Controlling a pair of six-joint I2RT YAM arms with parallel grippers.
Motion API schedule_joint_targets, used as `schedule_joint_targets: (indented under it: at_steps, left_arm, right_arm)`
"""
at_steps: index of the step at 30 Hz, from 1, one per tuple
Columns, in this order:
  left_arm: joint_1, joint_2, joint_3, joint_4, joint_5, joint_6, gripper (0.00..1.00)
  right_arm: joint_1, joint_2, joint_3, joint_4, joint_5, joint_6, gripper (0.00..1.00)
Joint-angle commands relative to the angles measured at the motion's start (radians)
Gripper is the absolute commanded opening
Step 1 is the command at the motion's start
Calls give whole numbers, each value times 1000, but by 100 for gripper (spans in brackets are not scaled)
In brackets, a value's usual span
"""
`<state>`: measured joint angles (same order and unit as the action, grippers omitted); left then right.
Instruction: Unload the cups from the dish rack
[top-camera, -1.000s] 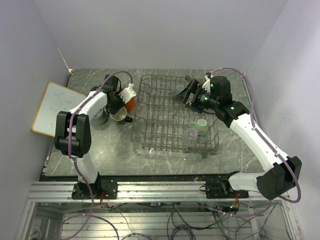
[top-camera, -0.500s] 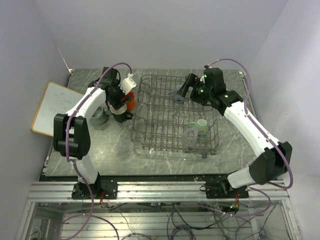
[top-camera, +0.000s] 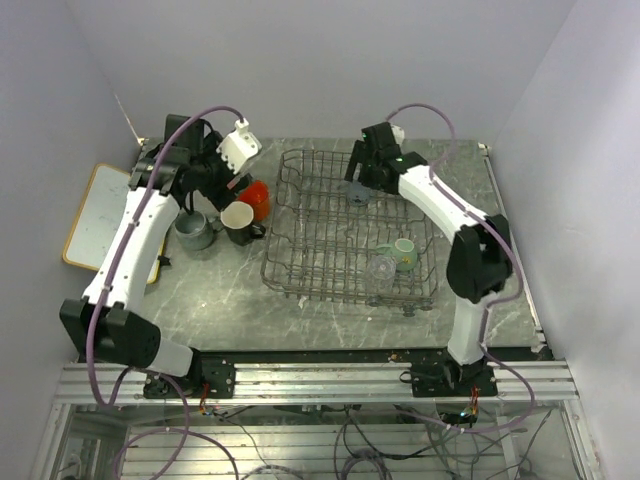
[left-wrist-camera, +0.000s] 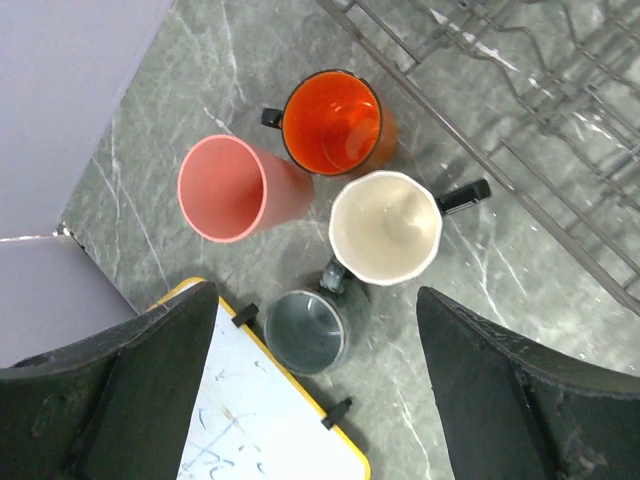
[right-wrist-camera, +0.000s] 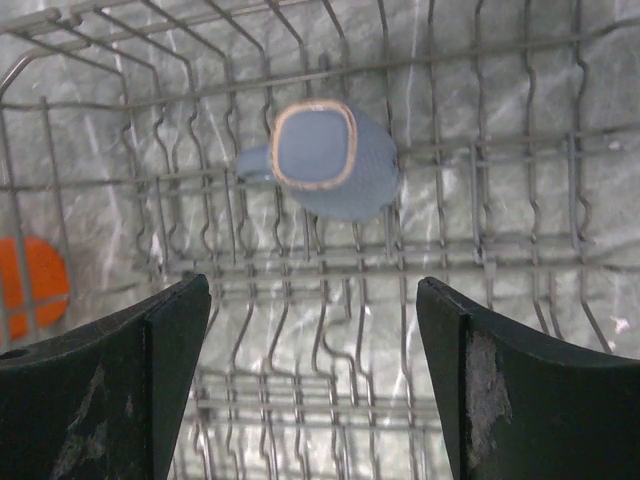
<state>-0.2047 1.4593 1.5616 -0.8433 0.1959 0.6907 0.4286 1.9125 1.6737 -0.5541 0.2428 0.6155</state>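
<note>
Four cups stand on the table left of the dish rack (top-camera: 330, 262): a pink tumbler (left-wrist-camera: 235, 188), an orange mug (left-wrist-camera: 333, 122), a black mug with cream inside (left-wrist-camera: 386, 226) and a grey mug (left-wrist-camera: 308, 330). My left gripper (left-wrist-camera: 315, 296) hangs open high above them, holding nothing. In the rack a second grey mug (right-wrist-camera: 325, 160) sits upside down near the back. My right gripper (right-wrist-camera: 312, 285) hovers open just above and in front of it. A mint-green mug (top-camera: 403, 252) and a clear glass (top-camera: 381, 266) sit in the rack's front right part.
A white board with a yellow-wood frame (left-wrist-camera: 262, 420) lies at the table's left edge, close to the grey mug. The rack's wire side (left-wrist-camera: 500, 165) runs just right of the set-down cups. Walls close in on the left and at the back.
My left gripper opened, let go of the black mug and rose toward the back left. My right arm swung left and back over the grey mug in the rack.
</note>
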Motion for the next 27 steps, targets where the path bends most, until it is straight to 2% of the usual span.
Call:
schedule_joint_targets:
  at_steps: [1,10,17,23,27]
  left_arm:
    - [-5,-68,-37,-109,65,-19,92]
    - [-5,-129,-145,-146,105,-2,91]
    - [-7,-140,-153,-140,124,-6,90]
    - [-6,-156,-164,-136,135,-6,90]
    - [-6,-166,-169,-140,130,-2,90]
  right_arm:
    - [54,148,154,-54,138,0,84]
    - [139,336,386,-172,304,-31,90]
    - [122,324,351,-187,395,-68,94]
    - [76,339,337,-162,359,-97,95]
    - [48,366,336,-107,247,-167,97]
